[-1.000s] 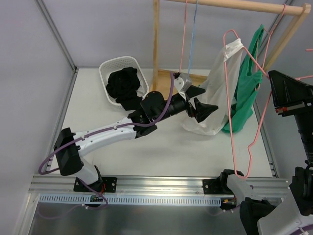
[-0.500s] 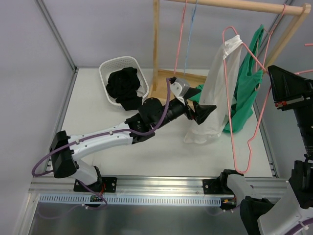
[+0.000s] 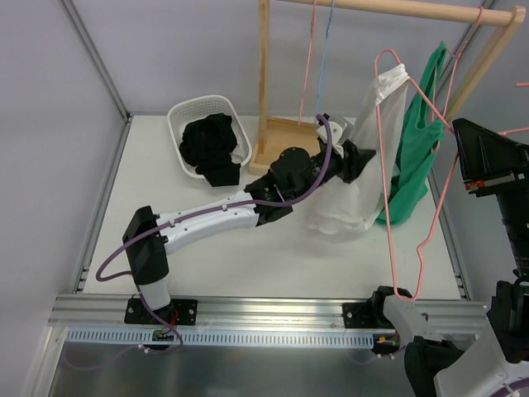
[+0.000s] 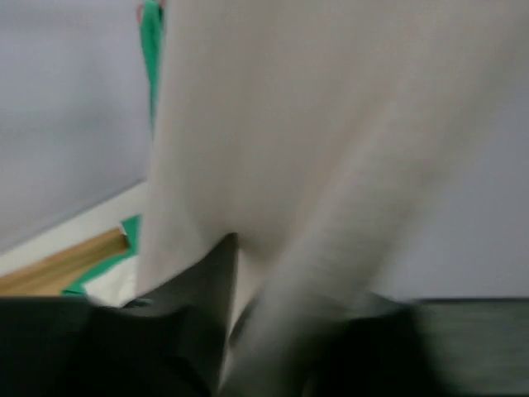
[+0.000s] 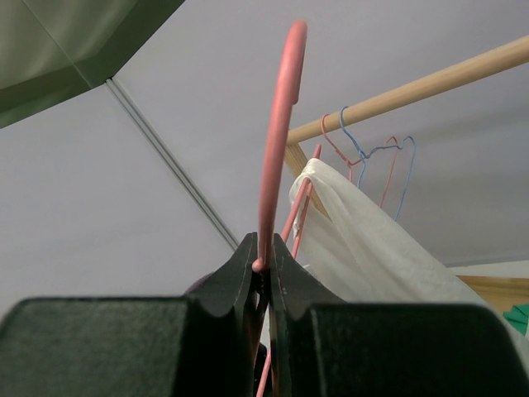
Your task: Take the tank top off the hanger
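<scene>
Tank top (image 3: 368, 194) is hanging in the air over the far-right part of the table (image 3: 273, 256), draped on the pink hanger (image 5: 277, 149). Its long axis is running from the strap at top, by the hanger's shoulder, down to a hem that is bunching just above the table. R gripper (image 5: 263, 265) is clamping the hanger wire, fingers fully closed on it, and holding it up off the rail (image 3: 397, 8), so that arm is busy. L gripper (image 3: 354, 159) is pressing into the top's left side about mid-height, so the L arm is the nearer one and the only free one. In the L wrist view the cloth is filling the frame and running down btwn the two dark fingers (image 4: 178, 331), which are looking partly apart. The view is too blurred to say whether they are pinching the cloth or only straddling it. The key relation is that the cloth is lying directly ahead of and btwn the L fingers, w/ the hanger's shoulder above and to the right of them. Judging from that, the pull probably needs to be going down and left, away from the R gripper, so the strap is sliding off the hanger end. A green garment (image 3: 417, 165) is hanging right behind and may be snagging. The basket (image 3: 186, 116) is sitting well apart, far left.
</scene>
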Action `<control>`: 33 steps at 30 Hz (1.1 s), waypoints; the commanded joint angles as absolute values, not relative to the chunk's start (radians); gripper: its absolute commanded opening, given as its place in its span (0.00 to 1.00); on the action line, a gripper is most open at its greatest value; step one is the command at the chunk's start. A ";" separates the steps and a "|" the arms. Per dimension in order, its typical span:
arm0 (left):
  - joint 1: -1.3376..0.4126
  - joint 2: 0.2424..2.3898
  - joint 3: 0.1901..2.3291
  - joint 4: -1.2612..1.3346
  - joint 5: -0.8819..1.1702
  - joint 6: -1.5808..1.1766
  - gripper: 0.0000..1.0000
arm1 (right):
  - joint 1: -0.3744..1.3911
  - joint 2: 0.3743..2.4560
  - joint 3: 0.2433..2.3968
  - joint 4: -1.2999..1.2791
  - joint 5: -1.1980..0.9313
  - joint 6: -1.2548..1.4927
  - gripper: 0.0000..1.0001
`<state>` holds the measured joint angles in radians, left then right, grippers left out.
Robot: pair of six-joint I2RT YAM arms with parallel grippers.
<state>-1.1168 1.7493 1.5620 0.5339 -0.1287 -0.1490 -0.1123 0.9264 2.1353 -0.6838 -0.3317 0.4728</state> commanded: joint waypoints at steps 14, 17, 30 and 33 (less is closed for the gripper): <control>-1.039 1.658 1.661 0.537 -0.284 -0.051 0.00 | -0.106 0.782 2.069 -0.708 -0.353 0.538 0.00; -1.013 1.635 1.681 0.523 -0.287 -0.054 0.00 | -0.107 0.749 2.065 -0.762 -0.364 0.538 0.00; -0.927 1.545 1.824 0.370 -0.325 -0.040 0.00 | -0.106 0.637 1.957 -0.891 -0.497 0.585 0.00; -0.922 1.493 1.829 0.339 -0.374 -0.023 0.00 | -0.104 0.635 1.954 -0.907 -0.531 0.574 0.00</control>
